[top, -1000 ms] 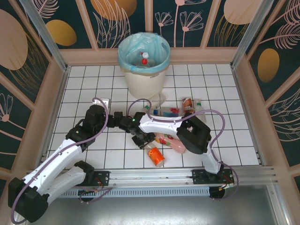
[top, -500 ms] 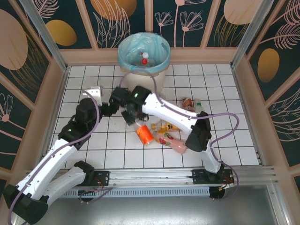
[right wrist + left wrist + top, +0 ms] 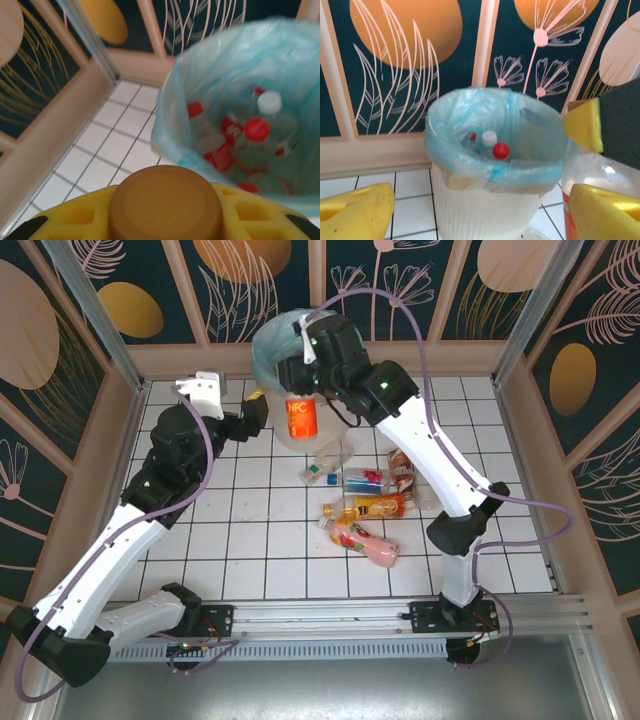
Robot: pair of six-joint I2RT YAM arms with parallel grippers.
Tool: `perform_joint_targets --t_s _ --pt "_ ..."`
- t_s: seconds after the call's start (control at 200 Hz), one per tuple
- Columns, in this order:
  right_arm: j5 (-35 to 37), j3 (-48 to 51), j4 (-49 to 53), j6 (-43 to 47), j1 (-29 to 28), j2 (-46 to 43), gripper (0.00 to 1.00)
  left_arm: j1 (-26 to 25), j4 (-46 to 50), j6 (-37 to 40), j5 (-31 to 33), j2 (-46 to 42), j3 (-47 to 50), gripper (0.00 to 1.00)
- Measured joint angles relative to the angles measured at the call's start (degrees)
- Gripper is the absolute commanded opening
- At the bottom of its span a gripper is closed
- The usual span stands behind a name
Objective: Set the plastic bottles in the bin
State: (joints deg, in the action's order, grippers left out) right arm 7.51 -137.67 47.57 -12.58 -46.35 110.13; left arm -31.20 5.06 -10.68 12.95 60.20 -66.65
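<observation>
The right gripper (image 3: 301, 392) pinches the orange bottle (image 3: 300, 418) at its brown cap (image 3: 165, 202). The bottle's long axis is vertical, cap up, with the body hanging below the gripper at the 6 o'clock side of the bin (image 3: 266, 348). The left gripper (image 3: 256, 412) is spread at the bottle's 9 o'clock. The other bottles (image 3: 365, 508) lie on the tabletop (image 3: 200, 540) at its 5 o'clock.

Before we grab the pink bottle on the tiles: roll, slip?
The pink bottle lies on its side on smooth tiles, so a push likely rolls it. Its rounded body may slip in a pinch. It seems to touch a neighbouring bottle, which could shift too.
</observation>
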Motion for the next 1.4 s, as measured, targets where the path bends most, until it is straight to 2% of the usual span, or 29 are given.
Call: perform_joint_targets --t_s 0.195,0.395,0.581,0.761,0.856,0.961,0.991,1.096,1.131,1.246,1.401 --pt "0.33 0.11 -7.58 2.93 3.52 -0.11 0.21 0.00 -2.95 0.94 2.19 0.28 -4.66 0.88" --pt "1.40 1.79 -15.85 5.25 8.31 -0.28 0.21 0.02 -8.48 2.25 5.97 0.24 -5.03 0.88" --pt "0.44 6.29 -25.94 7.04 12.31 0.00 0.22 0.02 -11.37 2.84 4.15 1.46 -5.20 0.88" --pt "-3.76 3.91 -35.30 9.55 12.70 5.49 0.23 0.02 -12.15 1.81 1.11 6.08 -4.98 0.88" --pt "-6.60 1.66 -37.73 10.75 12.61 10.71 0.27 0.02 -12.13 1.16 0.04 7.39 -3.74 0.88" --pt "-8.70 1.53 -38.77 11.72 12.55 15.96 0.37 0.02 -12.22 0.57 -0.52 7.52 -2.05 0.88" --pt "-9.01 1.36 -42.23 12.44 12.52 17.55 0.40 0.02 -12.37 0.52 -0.50 7.50 -1.57 0.88" --pt "-10.49 1.03 -44.00 13.03 12.52 18.32 0.47 0.15 -12.66 0.33 -0.50 7.32 0.22 0.89" --pt "-10.80 1.03 -44.02 13.18 12.50 18.32 0.45 0.24 -12.68 0.26 -0.52 7.32 0.61 0.89" --pt "-11.32 1.18 -44.22 13.86 12.50 18.32 0.25 1.16 -12.85 -0.31 -0.72 7.23 1.64 0.88" --pt "-9.44 1.49 -44.30 14.01 12.50 18.34 0.23 3.39 -13.07 -1.49 -1.20 6.36 2.84 0.88"
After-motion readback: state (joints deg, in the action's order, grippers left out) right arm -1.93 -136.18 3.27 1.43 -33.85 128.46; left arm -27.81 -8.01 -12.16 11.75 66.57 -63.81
